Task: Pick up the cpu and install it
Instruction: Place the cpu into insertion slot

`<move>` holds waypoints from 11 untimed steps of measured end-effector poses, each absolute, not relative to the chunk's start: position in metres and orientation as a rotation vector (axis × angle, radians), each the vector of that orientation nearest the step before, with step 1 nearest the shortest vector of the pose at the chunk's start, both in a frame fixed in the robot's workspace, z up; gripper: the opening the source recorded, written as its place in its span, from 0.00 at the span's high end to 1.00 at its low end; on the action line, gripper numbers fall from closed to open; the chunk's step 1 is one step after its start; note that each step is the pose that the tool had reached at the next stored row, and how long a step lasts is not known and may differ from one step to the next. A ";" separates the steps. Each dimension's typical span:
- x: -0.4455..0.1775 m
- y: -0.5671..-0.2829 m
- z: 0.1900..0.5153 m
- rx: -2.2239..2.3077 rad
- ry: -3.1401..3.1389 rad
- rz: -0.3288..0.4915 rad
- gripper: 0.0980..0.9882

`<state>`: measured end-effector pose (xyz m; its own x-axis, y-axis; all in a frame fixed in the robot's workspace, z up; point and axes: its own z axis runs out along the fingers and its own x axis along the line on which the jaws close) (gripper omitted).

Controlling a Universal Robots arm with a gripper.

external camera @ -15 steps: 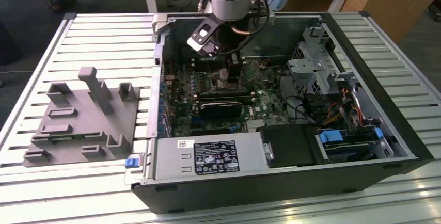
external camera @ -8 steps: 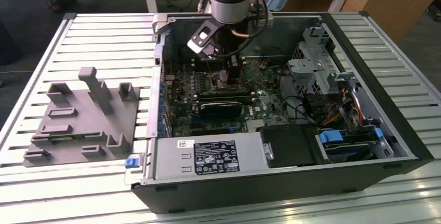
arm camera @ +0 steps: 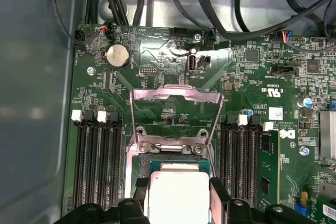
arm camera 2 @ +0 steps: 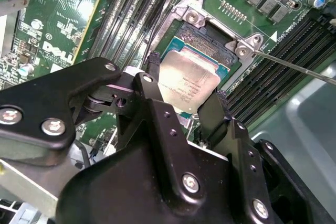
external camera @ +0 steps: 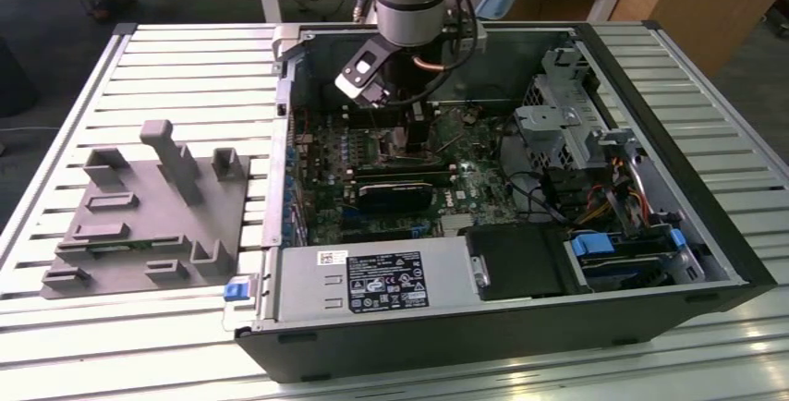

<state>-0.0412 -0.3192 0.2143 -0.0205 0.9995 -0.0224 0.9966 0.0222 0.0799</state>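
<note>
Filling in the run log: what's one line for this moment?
gripper: shut on cpu | cpu: over socket, seating unclear | plate: open

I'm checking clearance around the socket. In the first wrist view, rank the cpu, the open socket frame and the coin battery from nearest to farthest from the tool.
1. cpu, gripped by the tool.
2. socket frame, flipped open just beyond the cpu.
3. coin battery, farther out near the board's edge.

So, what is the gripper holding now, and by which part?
The gripper holds the cpu by two opposite side edges, over the open socket.
</note>
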 end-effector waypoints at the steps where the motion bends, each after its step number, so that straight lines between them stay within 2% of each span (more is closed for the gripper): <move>1: -0.041 -0.319 0.214 2.147 2.193 0.064 0.50; 11: -0.043 -0.318 0.207 2.147 2.193 0.064 0.50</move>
<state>-0.0431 -0.3185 0.2066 -0.0202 0.9995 -0.0224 0.9965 0.0220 0.0805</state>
